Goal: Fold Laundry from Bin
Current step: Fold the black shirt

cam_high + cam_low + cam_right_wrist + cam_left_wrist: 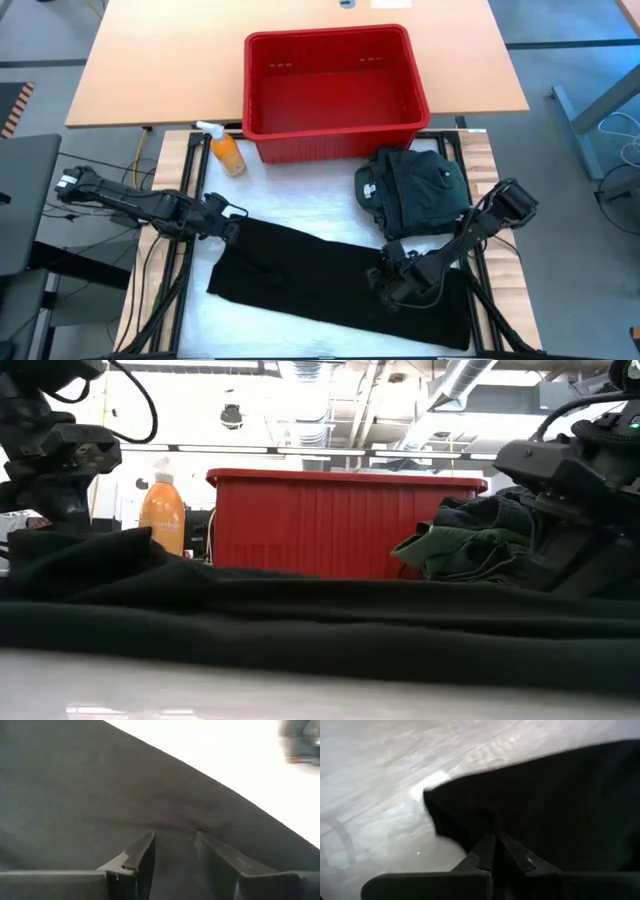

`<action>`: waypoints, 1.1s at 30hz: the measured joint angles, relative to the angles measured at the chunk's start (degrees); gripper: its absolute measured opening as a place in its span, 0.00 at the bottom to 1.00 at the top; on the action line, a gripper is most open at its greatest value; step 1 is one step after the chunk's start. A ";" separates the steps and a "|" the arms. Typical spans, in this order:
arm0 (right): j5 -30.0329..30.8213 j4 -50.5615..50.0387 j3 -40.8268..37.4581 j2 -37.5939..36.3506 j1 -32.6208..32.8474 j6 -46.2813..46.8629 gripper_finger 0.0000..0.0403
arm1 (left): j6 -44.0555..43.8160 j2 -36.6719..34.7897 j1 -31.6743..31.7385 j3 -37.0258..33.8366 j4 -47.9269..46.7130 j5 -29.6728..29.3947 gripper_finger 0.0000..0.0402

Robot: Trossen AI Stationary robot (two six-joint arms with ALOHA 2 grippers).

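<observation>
Left claw point(232, 224) is clamped on the black garment's point(330, 280) upper-left corner. Right claw point(392, 282) is held apart over its right end; the long axis runs between both claws.

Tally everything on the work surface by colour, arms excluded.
Red: 1, the bin.
Orange: 1, the spray bottle.
Black: 1, the spread garment.
Dark green: 1, the bundled pile of laundry; its pieces can't be separated by eye.
Total: 4.
</observation>
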 joint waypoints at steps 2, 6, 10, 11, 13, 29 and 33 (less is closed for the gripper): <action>-0.51 -1.65 -0.04 -0.78 0.00 0.53 0.43 | -0.19 0.36 -0.04 -0.01 -0.12 0.34 0.00; -2.64 -3.54 -0.08 -1.90 -0.62 0.91 0.43 | -1.54 1.18 -0.04 -0.04 -0.41 1.04 0.00; -3.28 -3.45 -0.27 -3.31 -0.76 0.55 0.43 | -3.61 2.66 0.08 -0.04 -0.41 -0.92 0.01; -3.35 -3.50 -0.33 -3.92 -0.74 -0.02 0.43 | -3.05 2.86 0.27 -0.06 -0.34 -1.24 0.03; -3.72 -4.26 -0.41 -5.39 -0.74 -1.06 0.43 | -1.72 2.93 0.85 -0.05 -0.32 -1.35 0.06; -2.32 -3.63 -0.30 -9.89 -0.72 -4.31 0.43 | 3.24 0.70 8.95 0.58 -1.90 -10.23 0.27; -2.18 -3.00 -0.28 -9.89 -0.77 -3.55 0.43 | 10.63 0.86 10.70 0.58 7.67 -11.35 0.27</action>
